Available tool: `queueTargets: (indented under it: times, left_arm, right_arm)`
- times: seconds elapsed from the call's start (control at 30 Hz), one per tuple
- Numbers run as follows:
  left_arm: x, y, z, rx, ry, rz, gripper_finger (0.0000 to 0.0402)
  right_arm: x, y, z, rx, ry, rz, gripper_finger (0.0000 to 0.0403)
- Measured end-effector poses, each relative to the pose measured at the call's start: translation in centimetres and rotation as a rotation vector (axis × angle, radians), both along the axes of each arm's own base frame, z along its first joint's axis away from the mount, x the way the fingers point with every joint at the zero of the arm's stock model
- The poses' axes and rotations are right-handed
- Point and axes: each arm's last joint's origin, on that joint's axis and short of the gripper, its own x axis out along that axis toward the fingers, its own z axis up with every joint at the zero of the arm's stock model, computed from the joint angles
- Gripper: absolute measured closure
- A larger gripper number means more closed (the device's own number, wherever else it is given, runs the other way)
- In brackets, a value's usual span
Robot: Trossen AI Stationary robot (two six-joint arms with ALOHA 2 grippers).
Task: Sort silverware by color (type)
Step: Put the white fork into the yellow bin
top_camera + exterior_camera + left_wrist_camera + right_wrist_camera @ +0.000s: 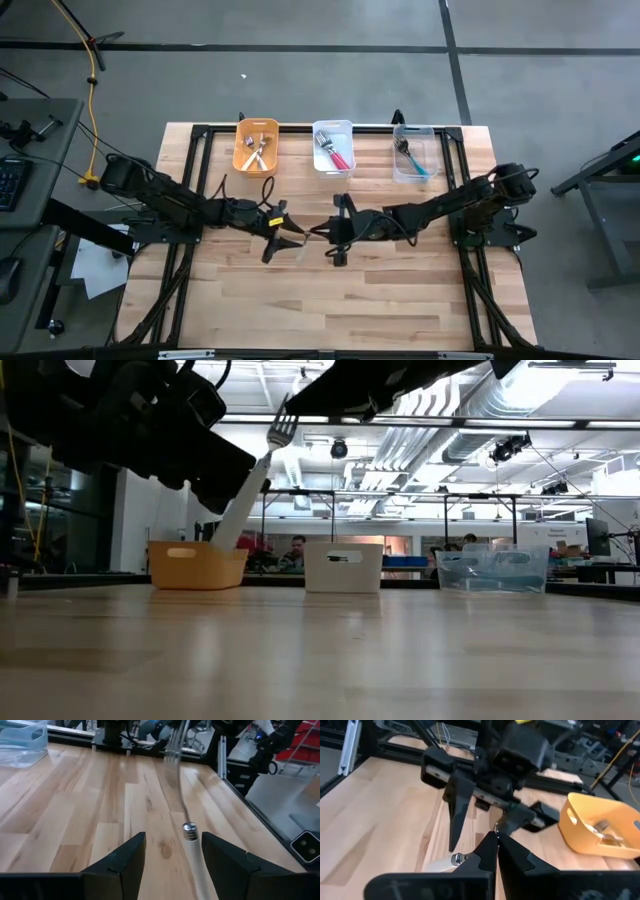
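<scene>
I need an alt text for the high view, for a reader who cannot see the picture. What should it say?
Two dark robot arms meet at the middle of a wooden table, the left gripper and the right gripper both at a white-handled fork. Along the far edge stand an orange bin, a white bin and a clear bin, each holding forks.

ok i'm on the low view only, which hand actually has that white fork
Observer: The right hand does. It is shut on the metal end of the white fork.
Operator: and the left one
Observer: The left hand is open, with one finger on each side of the handle.
Operator: can't see into the bins, what's where
Observer: The orange bin holds pale-handled forks. The white bin holds two red utensils, and the clear bin holds a teal fork.
</scene>
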Motion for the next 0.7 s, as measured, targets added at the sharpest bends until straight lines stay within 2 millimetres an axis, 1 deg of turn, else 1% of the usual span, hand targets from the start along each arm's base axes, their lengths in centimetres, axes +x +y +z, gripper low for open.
queueTargets:
  times: [0.3, 0.4, 0.53, 0.7]
  left_arm:
    - [1.1, -0.3, 0.0, -0.018, -0.005, -0.001, 0.0216]
    - [1.4, -0.4, 0.0, -0.018, -0.005, -0.003, 0.0228]
    - [1.5, -0.4, -0.1, -0.017, 0.001, -0.002, 0.0275]
    - [1.5, -0.4, -0.1, -0.015, 0.003, 0.004, 0.0361]
  right_arm:
    - [0.1, 0.0, 0.4, -0.015, -0.041, 0.001, 0.0401]
    - [0.1, 0.0, 0.4, -0.017, -0.042, -0.002, 0.0401]
    - [0.1, -0.1, 0.4, -0.025, -0.042, -0.015, 0.0401]
    - [0.1, -0.1, 0.4, -0.025, -0.037, -0.011, 0.0401]
